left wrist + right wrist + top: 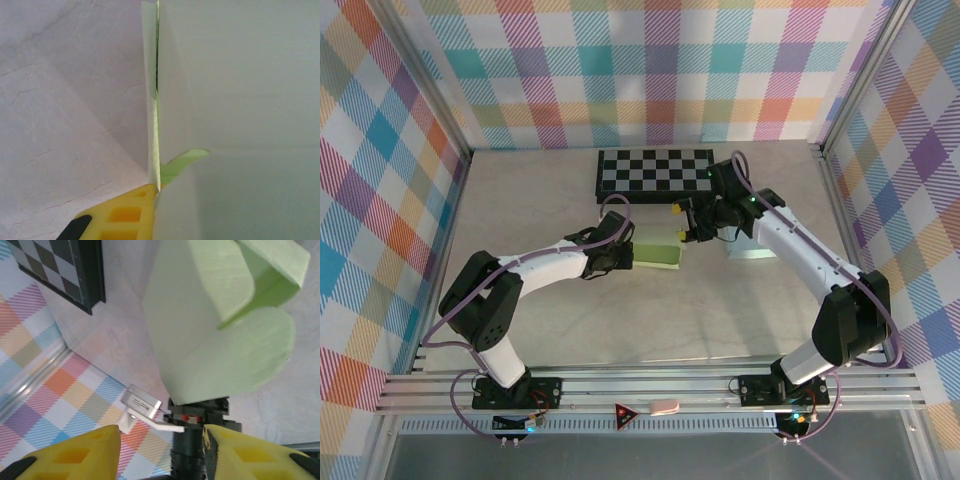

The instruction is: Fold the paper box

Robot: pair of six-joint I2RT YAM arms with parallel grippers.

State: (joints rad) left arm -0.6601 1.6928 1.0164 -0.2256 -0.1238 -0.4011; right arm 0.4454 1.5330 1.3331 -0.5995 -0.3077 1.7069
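The left claw [620,258] is pinched tight on the near left edge of the paper box [658,257]. From its wrist camera, one yellow finger [125,215] presses against the box's pale green sheets [240,100], which stand edge-on with a thin slit between two layers. A small rounded flap [187,159] curls out just above the fingertip. I can't make out the other finger behind the paper.

The right claw [688,232] hovers at the box's far right corner. Its two yellow fingers [75,455] stand moderately apart with no paper between them. In its wrist view the green box [210,330] sits just beyond the fingertips, with a rounded flap and a folded tab lifted up on that side.

The box stands partly folded in the middle of the table [720,320], between the two claws and towards the back. Just behind it lies a black-and-white checkerboard [655,172], flat and near the back wall. A pale, bluish-white sheet [752,250] rests on the table under the right arm, just to the right of the box.

Plaid walls [380,180] close the table in on three sides. At the near edge, a small red triangle [625,412] sits on the metal rail [650,385] between the two arm bases.
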